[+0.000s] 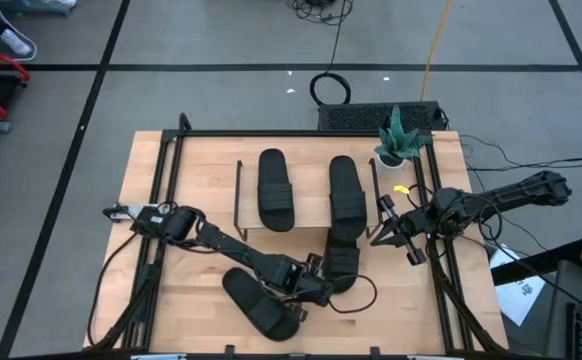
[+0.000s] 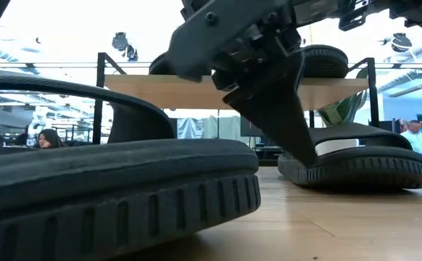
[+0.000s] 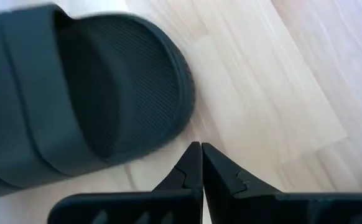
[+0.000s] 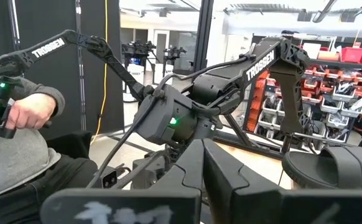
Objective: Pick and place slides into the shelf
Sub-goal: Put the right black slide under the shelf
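Two slides lie side by side on the shelf [image 1: 306, 170], one [image 1: 275, 188] toward the left arm's side and one [image 1: 346, 192] toward the right arm's side. A third slide [image 1: 343, 264] rests on the counter [image 1: 171, 300] just in front of the shelf, its near end partly covered by the left arm, and the fourth slide [image 1: 259, 304] lies near the counter's front edge, its sole partly hidden under the same arm. The left end effector [image 1: 317, 266] sits low between these two, beside the third slide's strap; its wrist view shows the fingertips [image 3: 193, 163] pressed together over bare wood, pinching nothing, with a slide [image 3: 88, 99] close ahead and cut off at the frame edge. In the low view the fourth slide [image 2: 117, 188] fills the foreground and blocks much of the scene. The right end effector [image 1: 399, 236] hovers by the shelf's right side near a small potted plant [image 1: 399, 140], its fingers [image 4: 193, 171] drawn together. In the right wrist view, a person's hand [image 4: 28, 111] holds a controller beyond the counter.
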### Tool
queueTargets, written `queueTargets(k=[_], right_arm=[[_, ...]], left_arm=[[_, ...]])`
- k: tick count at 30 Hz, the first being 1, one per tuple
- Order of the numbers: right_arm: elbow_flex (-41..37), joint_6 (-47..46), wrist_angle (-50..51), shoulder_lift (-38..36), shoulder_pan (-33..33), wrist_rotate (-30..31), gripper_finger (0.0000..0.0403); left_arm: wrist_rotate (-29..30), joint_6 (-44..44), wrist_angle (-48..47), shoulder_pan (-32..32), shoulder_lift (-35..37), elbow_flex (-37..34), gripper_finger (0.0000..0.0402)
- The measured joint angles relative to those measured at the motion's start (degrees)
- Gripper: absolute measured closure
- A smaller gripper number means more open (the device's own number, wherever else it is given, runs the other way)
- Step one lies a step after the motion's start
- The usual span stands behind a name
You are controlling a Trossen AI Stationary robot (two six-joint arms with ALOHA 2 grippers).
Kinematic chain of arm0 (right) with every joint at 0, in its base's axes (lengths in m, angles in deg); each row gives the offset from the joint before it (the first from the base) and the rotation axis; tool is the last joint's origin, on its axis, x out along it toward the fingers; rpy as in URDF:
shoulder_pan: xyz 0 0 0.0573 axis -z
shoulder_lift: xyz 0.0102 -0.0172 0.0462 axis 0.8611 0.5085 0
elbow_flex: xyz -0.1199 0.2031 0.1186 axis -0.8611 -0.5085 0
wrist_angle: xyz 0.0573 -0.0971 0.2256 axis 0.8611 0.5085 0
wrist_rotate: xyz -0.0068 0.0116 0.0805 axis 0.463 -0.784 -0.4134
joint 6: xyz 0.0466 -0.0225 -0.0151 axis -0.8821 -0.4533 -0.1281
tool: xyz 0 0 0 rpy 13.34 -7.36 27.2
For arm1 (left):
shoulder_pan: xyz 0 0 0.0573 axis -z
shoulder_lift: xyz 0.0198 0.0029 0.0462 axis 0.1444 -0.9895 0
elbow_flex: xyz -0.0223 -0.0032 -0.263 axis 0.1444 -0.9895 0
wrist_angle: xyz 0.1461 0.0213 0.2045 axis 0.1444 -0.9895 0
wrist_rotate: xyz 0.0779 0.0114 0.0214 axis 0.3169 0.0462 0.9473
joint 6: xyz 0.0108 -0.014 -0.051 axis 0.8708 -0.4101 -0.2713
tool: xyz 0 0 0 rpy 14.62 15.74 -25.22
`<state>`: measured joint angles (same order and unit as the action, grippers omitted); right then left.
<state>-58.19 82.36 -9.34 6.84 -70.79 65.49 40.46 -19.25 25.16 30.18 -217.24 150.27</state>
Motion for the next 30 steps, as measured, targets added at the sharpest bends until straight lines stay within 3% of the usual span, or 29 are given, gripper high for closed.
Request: queueTargets(k=[16,21,30], right_arm=[[0.0,0.0,0.2,0.0,0.0,0.0,0.0403],[0.0,0.0,0.2,0.0,0.0,0.0,0.0403],[0.0,0.0,0.1,0.0,0.0,0.0,0.0403]], left_arm=[[-2.3,0.0,2.8,-1.3,-0.5,0.0,0.0401],[-5.3,0.6,8.0,-0.2,-0.8,0.0,0.0401],[-4.5,-1.0,15.8,0.0,-3.4,0.1,0.0401]])
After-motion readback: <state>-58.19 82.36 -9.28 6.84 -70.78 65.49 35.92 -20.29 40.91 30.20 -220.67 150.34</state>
